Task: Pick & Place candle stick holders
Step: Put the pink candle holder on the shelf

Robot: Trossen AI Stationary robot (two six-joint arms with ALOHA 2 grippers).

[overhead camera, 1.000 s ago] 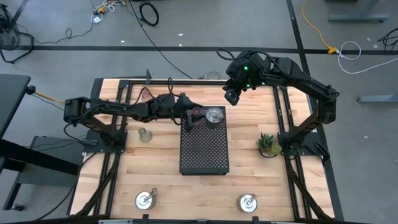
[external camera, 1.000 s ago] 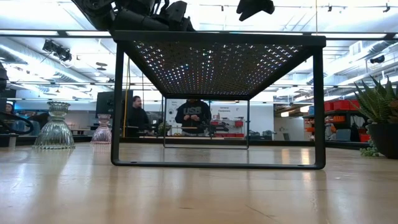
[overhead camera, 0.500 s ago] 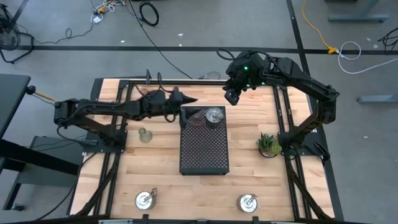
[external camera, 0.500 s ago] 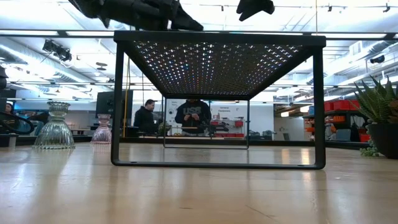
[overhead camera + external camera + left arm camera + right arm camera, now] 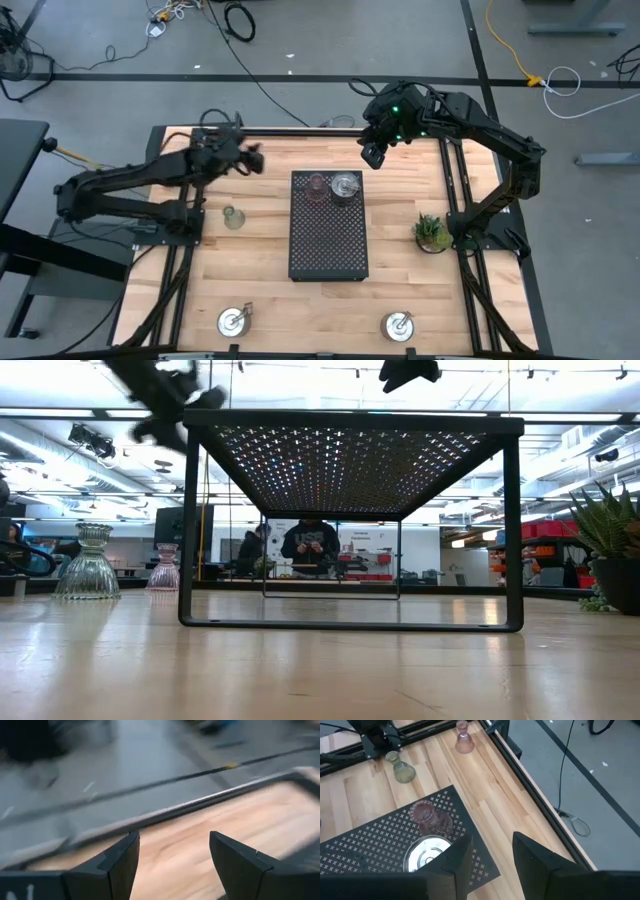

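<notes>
On the black perforated tray point(image 5: 328, 240), at its far end, a reddish glass holder point(image 5: 317, 187) and a silver holder point(image 5: 345, 186) stand side by side on their bases. A green glass holder point(image 5: 233, 216) stands on the table left of the tray. A pink glass holder point(image 5: 463, 740) stands near the far edge. Two more silver holders point(image 5: 233, 320) point(image 5: 398, 325) stand by the near edge. My left gripper point(image 5: 252, 160) hangs open and empty above the far left of the table. My right gripper point(image 5: 372, 155) hovers high beyond the tray's far end, its fingers a little apart and empty.
A small green potted plant point(image 5: 432, 232) stands right of the tray. Black frame rails point(image 5: 300, 130) run along the table's far edge and sides. Bare wood lies between the tray and the two near silver holders. People show in the room behind the table point(image 5: 310, 545).
My left gripper has drawn away from the reddish holder on the tray, going toward the table's left edge and upward. It has tipped up from pointing steeply down to a shallower downward slant. Its fingers stay open. The reddish holder stays upright on the tray.
</notes>
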